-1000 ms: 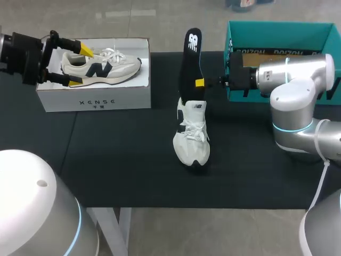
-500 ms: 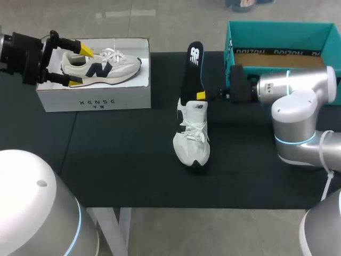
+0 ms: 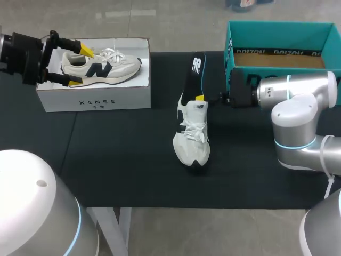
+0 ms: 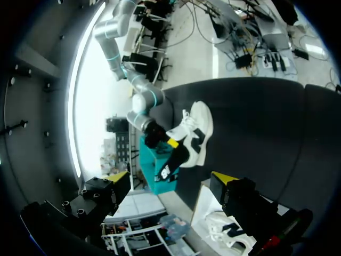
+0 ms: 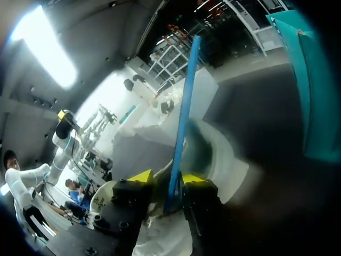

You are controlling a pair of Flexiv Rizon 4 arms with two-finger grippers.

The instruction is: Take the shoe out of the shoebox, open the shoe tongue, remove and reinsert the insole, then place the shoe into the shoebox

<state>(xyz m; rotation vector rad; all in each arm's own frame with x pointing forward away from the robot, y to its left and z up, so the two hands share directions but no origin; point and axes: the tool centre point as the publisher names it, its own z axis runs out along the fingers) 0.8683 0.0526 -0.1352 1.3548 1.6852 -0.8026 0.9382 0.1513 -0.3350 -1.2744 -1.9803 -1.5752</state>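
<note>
Standing black, blue-edged insole (image 3: 193, 74) half inside white shoe (image 3: 192, 138), right pincer (image 3: 199, 98) slightly open around it, left pincer (image 3: 80, 65) apart.

White lace-up sneaker (image 3: 192, 136) — stands on its sole at the middle of the black table (image 3: 122, 154), toe toward the front edge.

Black insole with white logo and blue underside (image 3: 194, 74) — stands on end, its lower end in the sneaker's heel opening, its top leaning toward the back edge.

Teal open cardboard shoebox (image 3: 277, 32) — back right corner, brown cardboard inside.

White cardboard shoebox (image 3: 96, 98) — back left corner, open, holding a second white sneaker with navy side mark (image 3: 101, 66).
</note>
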